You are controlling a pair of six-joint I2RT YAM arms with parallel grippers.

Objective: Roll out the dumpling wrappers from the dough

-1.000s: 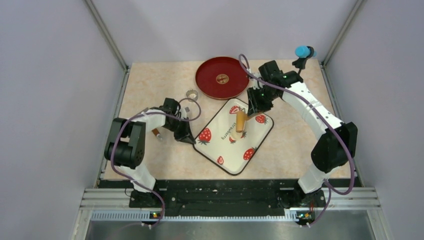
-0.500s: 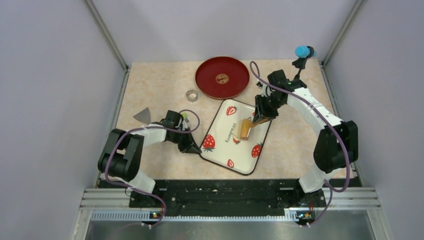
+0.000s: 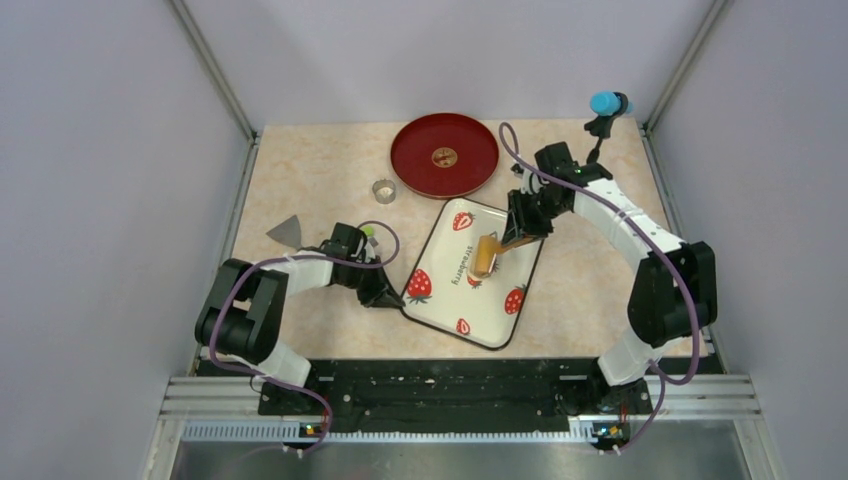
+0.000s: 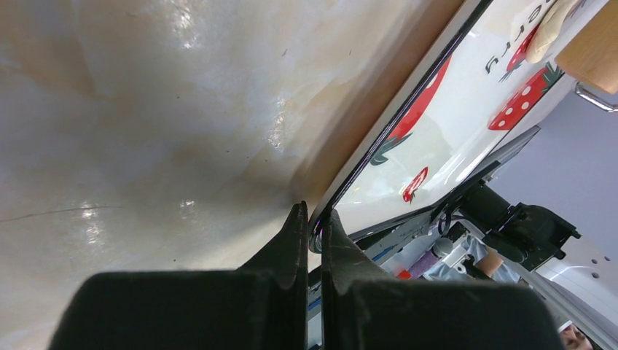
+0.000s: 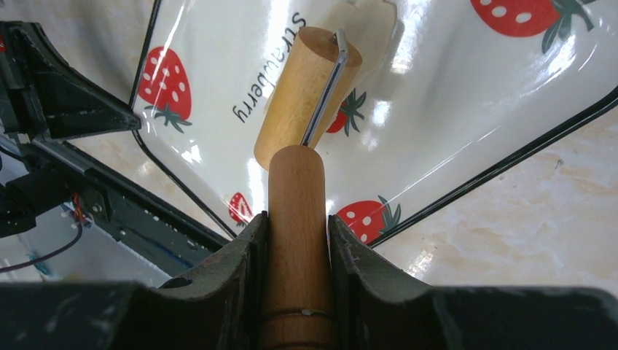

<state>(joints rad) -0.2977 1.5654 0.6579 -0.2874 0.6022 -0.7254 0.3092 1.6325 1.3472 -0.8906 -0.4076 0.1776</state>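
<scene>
While the right gripper (image 5: 295, 227) is closed on the handle of the wooden roller (image 5: 306, 95), one finger pressing each side of it, the roller's barrel lies ahead of the fingers on the strawberry tray (image 5: 466, 87). A thin metal bracket joins the handle to the barrel's end. The dough (image 5: 368, 25) shows as a pale cream patch just past the far end of the barrel, flat on the tray's white surface beside the printed word "strawberry"; how far it reaches under the roller is hidden.

On the other side, the left gripper (image 4: 312, 233) has its fingers drawn narrow, pinching the dark rim of the tray at its near left edge, with the rim caught in the thin gap between them. The fingertips sit low against the counter (image 3: 320, 170).

From above, the tray lies tilted near the middle of the counter, between the two arms. Beyond its far corner sits a round red plate (image 3: 444, 155), just apart from the tray. A small metal ring (image 3: 382, 188) stands left of the plate, and a grey triangular scraper (image 3: 287, 231) lies further left, near the left arm's elbow.
</scene>
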